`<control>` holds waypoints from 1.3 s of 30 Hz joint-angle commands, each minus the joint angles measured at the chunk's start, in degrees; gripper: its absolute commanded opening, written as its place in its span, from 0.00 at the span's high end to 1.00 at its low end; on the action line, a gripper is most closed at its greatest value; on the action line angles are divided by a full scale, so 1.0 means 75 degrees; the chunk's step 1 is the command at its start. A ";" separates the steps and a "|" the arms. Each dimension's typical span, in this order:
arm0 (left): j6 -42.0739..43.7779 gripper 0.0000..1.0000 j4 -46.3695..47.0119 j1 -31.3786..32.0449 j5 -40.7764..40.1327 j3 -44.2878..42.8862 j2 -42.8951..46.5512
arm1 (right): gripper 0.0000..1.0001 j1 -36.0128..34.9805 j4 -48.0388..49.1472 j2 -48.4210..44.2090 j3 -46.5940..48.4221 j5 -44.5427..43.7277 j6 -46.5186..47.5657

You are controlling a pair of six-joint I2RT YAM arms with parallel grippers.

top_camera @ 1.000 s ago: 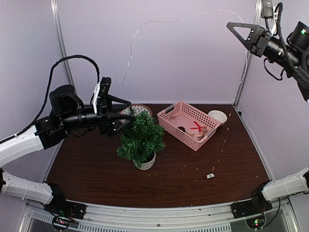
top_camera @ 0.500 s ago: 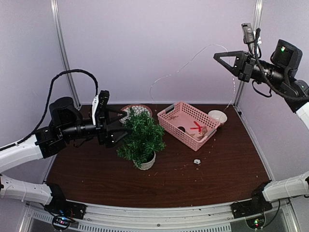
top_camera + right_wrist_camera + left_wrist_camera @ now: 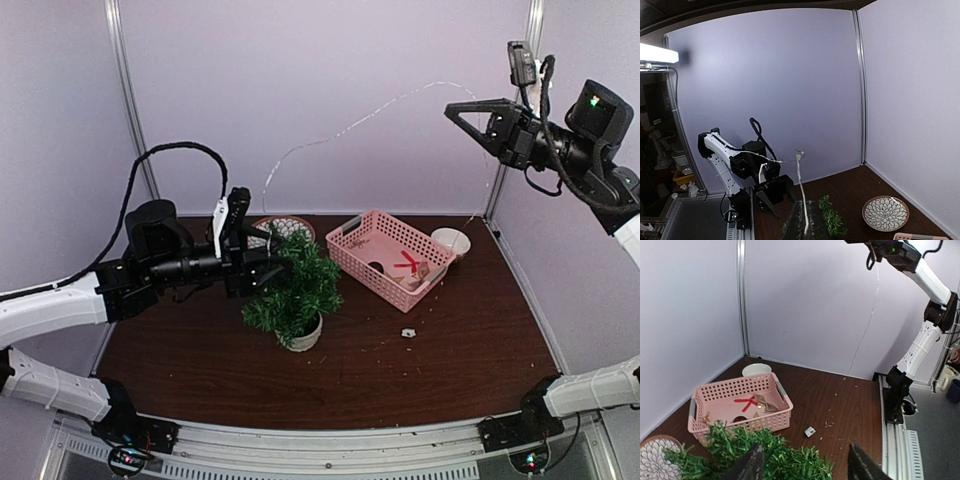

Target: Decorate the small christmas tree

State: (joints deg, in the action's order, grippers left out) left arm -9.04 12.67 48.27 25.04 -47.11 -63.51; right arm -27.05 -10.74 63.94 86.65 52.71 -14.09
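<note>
The small christmas tree (image 3: 293, 287) stood upright in its whitish pot (image 3: 303, 335) left of centre on the dark wooden table (image 3: 200, 350), just in front of a flower-patterned plate (image 3: 283, 226) and beside the near-left corner of a pink basket (image 3: 350, 262). Your left gripper (image 3: 283, 258) reached in level from the left at the treetop. Its fingers stood well apart with green needles between them, and in the left wrist view the foliage filled the gap at the bottom edge. You could not tell whether the pads touched the branches. Your right gripper (image 3: 452, 108) was held high at the upper right, its jaws closed on a thin pale string (image 3: 380, 105). One length arced left across the back wall and dropped toward the left arm, where its end could not be made out. The other hung down the right side toward the table. The basket held a red item (image 3: 405, 265) and some brownish pieces. A white bowl (image 3: 451, 241) sat just behind the basket's right end. A small white piece (image 3: 408, 333) lay on bare wood, in front of the basket and right of the tree.
</note>
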 commanded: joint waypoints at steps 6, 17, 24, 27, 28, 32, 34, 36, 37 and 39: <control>-0.0203 0.44 0.1501 0.0207 0.0452 -0.0160 -0.0163 | 1.00 -0.0069 0.0234 -0.0188 -0.0128 0.0138 -0.0010; -0.0319 0.40 0.1600 0.0327 0.1011 -0.0298 -0.0411 | 1.00 -0.0073 0.0202 -0.0170 -0.0127 0.0026 0.0055; -0.0371 0.84 0.1778 0.0503 0.1107 -0.0300 -0.0502 | 1.00 -0.0073 0.0232 -0.0221 -0.0149 -0.0001 0.0021; -0.0427 1.00 0.1858 0.0511 0.0878 -0.0195 -0.0382 | 1.00 -0.0073 0.0165 -0.0262 -0.0170 -0.0085 0.0080; -0.0445 1.00 0.1861 0.0513 0.0801 -0.0147 -0.0309 | 1.00 -0.0073 0.0137 -0.0278 -0.0189 -0.0139 0.0120; -0.0443 1.00 0.1610 0.0506 0.0392 0.0069 0.0121 | 1.00 -0.0070 -0.0191 -0.0425 -0.0362 -0.0726 0.0415; -0.0441 1.00 0.1154 0.0512 0.0088 0.0147 0.0409 | 1.00 -0.0062 -0.0447 -0.0484 -0.0578 -0.1230 0.0616; -0.0407 1.00 0.0585 0.0498 -0.0149 0.0190 0.0754 | 1.00 -0.0061 -0.0547 -0.0490 -0.1024 -0.1586 0.0680; -0.0420 1.00 0.0264 0.0500 -0.0306 0.0194 0.0916 | 1.00 -0.0062 -0.0536 -0.0487 -0.1267 -0.1644 0.0683; -0.0395 1.00 -0.0370 0.0501 -0.0596 0.0217 0.1247 | 1.00 -0.0062 -0.0448 -0.0529 -0.1845 -0.1626 0.0730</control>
State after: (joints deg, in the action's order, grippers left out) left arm -11.97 17.39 51.88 25.82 -46.35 -58.41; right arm -27.27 -12.36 59.88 79.31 44.75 -10.44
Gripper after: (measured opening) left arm 0.007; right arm 0.020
